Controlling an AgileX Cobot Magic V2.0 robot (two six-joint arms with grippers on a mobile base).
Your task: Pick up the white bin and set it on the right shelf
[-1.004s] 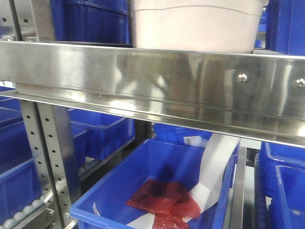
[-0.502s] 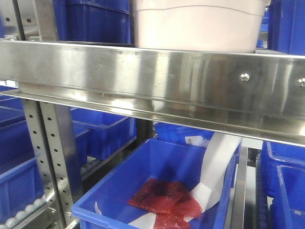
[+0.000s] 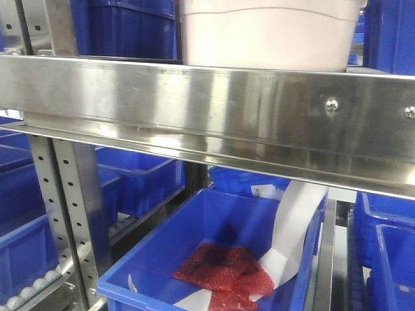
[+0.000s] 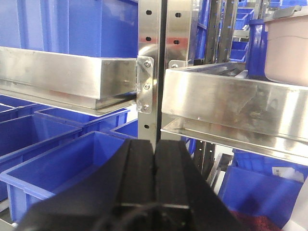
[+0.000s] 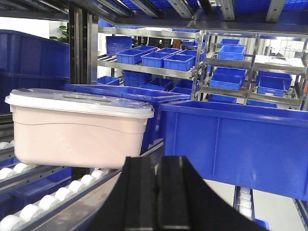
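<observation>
Left tool: black fingers pressed together with only a thin seam between them, gripping nothing; it points at a perforated steel post where two shelf rails meet.
Left shelf rail: steel, with blue crates sitting above it and more blue crates below.
White bin: stands on the right shelf, just behind the shiny front rail, near the right half of the front view; its base is hidden by the rail. In the right wrist view the white bin sits on white rollers, lid on, a curved ridge along its side.
Blue crate beside it: just to the right of the bin on the same level; whether they touch is unclear.
Lower crate: below the shelf, open, holding a red mesh pouch and a white paper strip leaning on its right wall.
Right tool: black fingers closed flat against each other, empty, apart from the bin.
</observation>
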